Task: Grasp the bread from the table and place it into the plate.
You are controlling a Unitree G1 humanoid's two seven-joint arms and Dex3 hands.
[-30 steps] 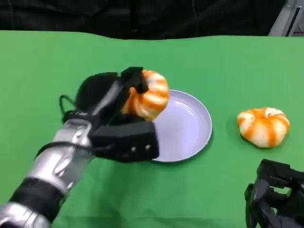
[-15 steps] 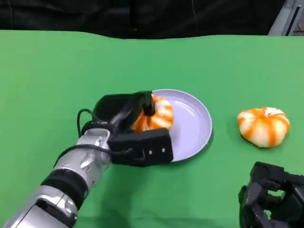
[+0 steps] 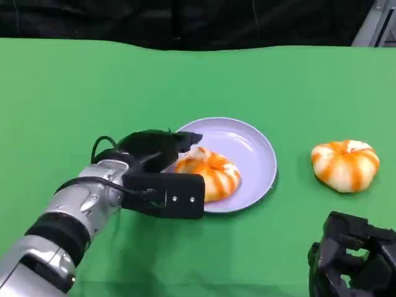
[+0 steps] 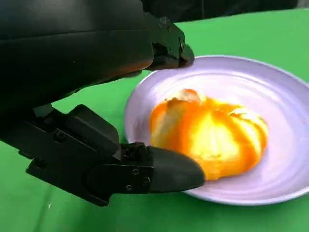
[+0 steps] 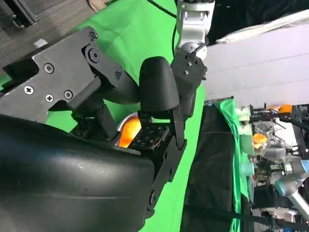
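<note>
The bread lies on the plate. The left hand sits beside it, fingers apart and holding nothing. The right hand rests near the bench edge, fingers curled in, empty. A second bread lies on the bench right of the plate

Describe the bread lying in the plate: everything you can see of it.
The bread in the plate is a round, puffy bun, pale cream with glossy orange stripes running out from a dimpled middle, and it looks soft. It lies on the lavender plate, on the side nearest the left hand. The fingers stand open on either side of it; whether the near one touches its edge cannot be told. A second, similar bun sits apart on the green table.
</note>
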